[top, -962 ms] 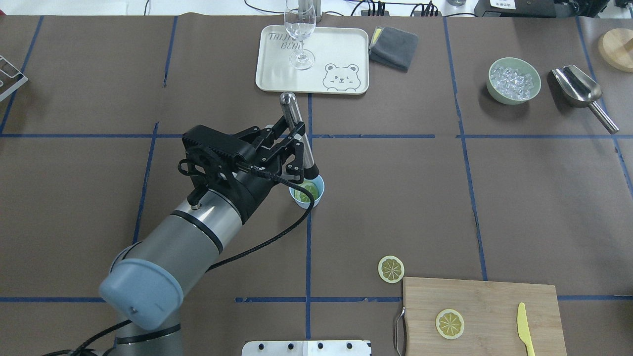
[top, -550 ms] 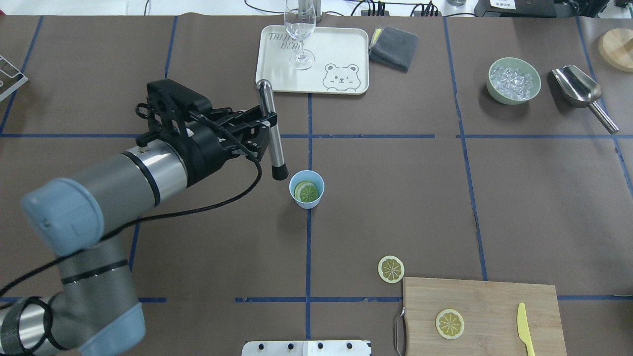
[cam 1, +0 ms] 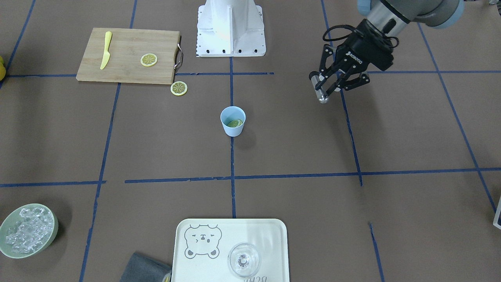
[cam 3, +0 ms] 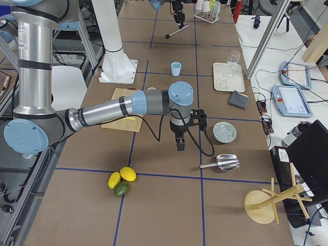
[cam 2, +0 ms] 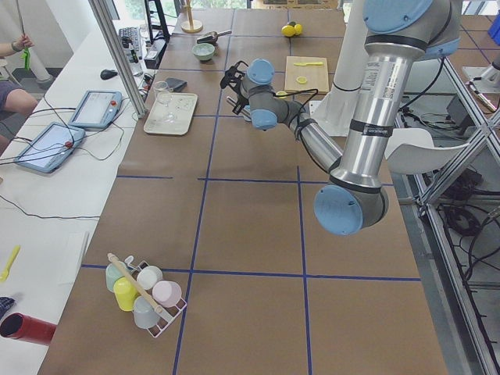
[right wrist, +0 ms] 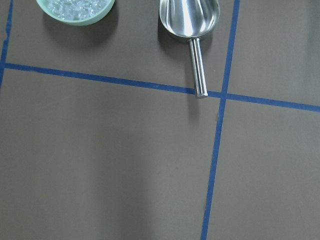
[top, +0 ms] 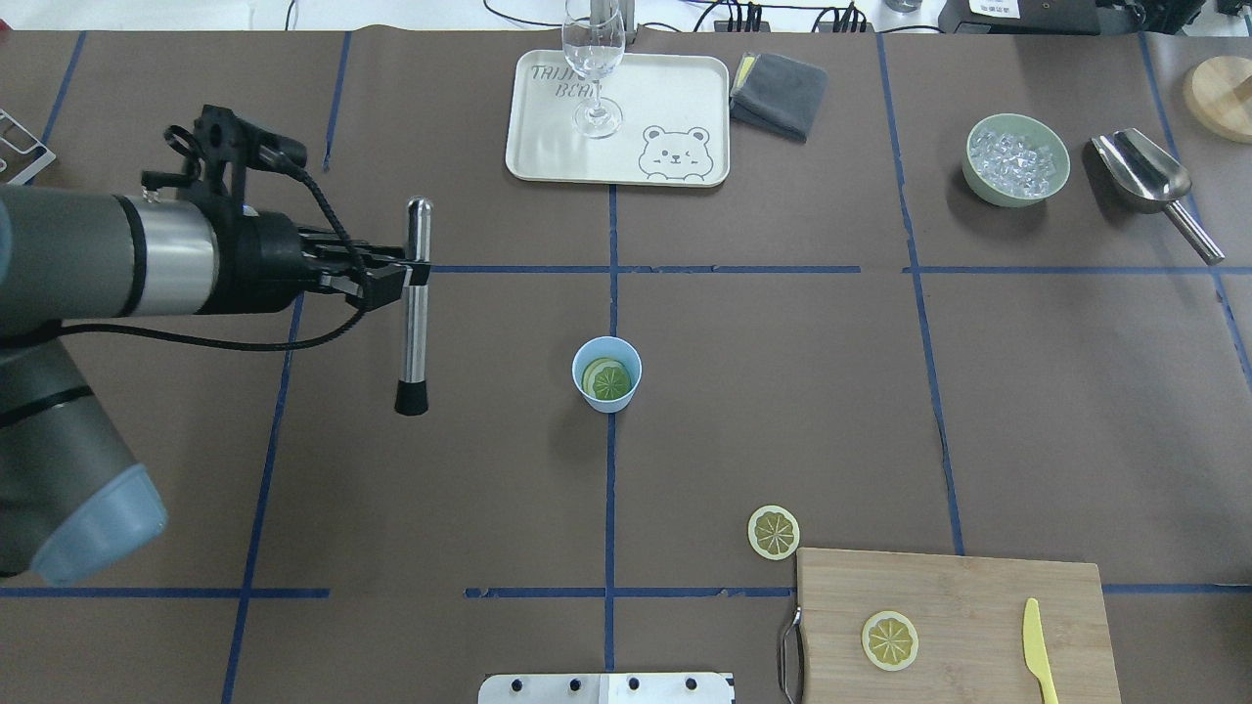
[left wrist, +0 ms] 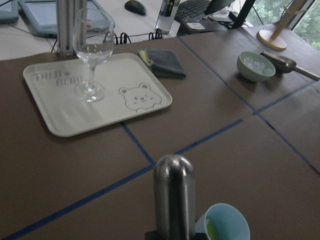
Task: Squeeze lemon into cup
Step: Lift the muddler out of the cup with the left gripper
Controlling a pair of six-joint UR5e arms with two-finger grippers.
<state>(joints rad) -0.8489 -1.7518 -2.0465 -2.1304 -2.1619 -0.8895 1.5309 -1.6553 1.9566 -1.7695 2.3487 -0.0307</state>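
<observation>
The light-blue cup stands upright at the table's middle with a lemon slice lying inside it; both also show in the front view, cup and slice. My left gripper is well left of the cup, shut on a steel muddler with a black tip, held above the table. In the left wrist view the muddler rises in front and the cup sits low right. My right gripper shows only in the right side view, near the ice bowl; I cannot tell its state.
One lemon slice lies on the table, another on the cutting board beside a yellow knife. At the back are a tray with a wine glass, a grey cloth, an ice bowl and a metal scoop.
My left gripper has swung the muddler left, away from the cup. The cup and its slice have stayed in place.
</observation>
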